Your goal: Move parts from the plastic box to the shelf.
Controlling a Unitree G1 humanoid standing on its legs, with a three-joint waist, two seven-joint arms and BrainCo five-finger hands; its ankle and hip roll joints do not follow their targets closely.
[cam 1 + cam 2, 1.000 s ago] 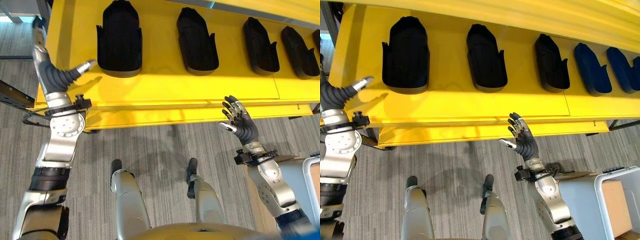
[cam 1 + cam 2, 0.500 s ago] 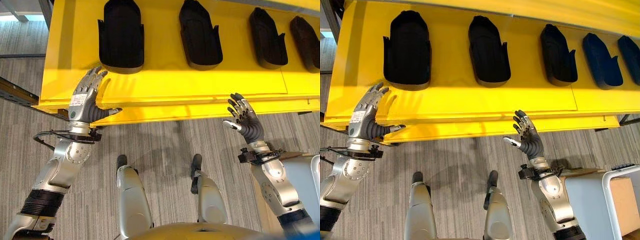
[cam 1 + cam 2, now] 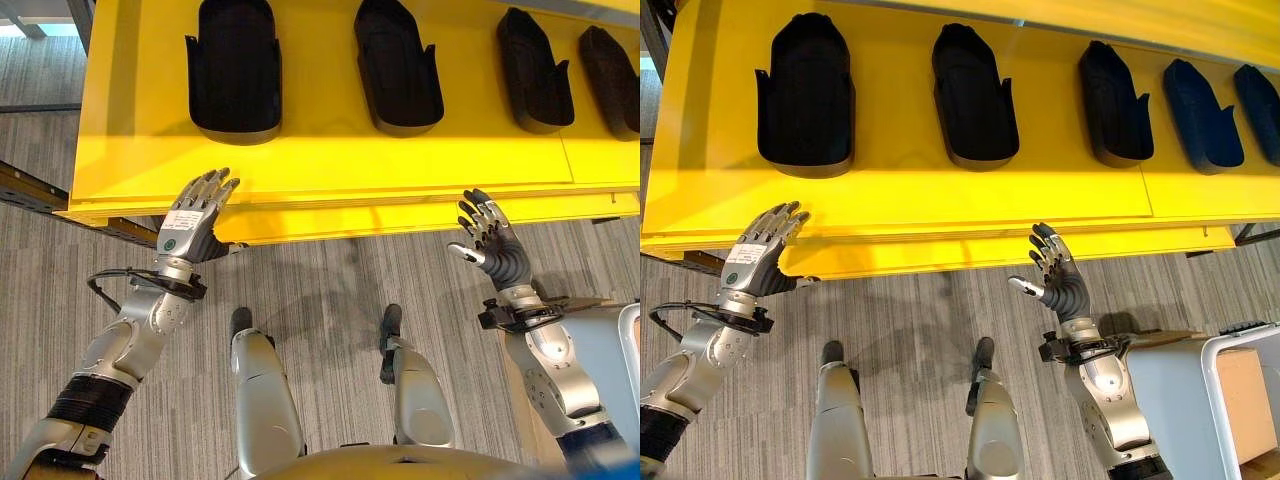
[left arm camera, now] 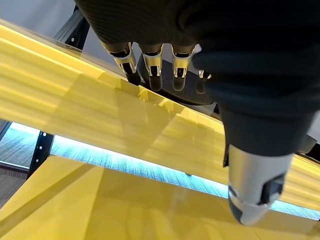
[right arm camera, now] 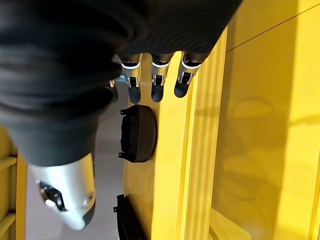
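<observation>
The left hand drops back from over the bright yellow shelf to its front edge, fingers straight, holding nothing. The right hand hovers spread and empty before the shelf. Black moulded plastic parts sit on the shelf beyond both hands; the pale plastic box waits by the right arm for the next pick.
</observation>
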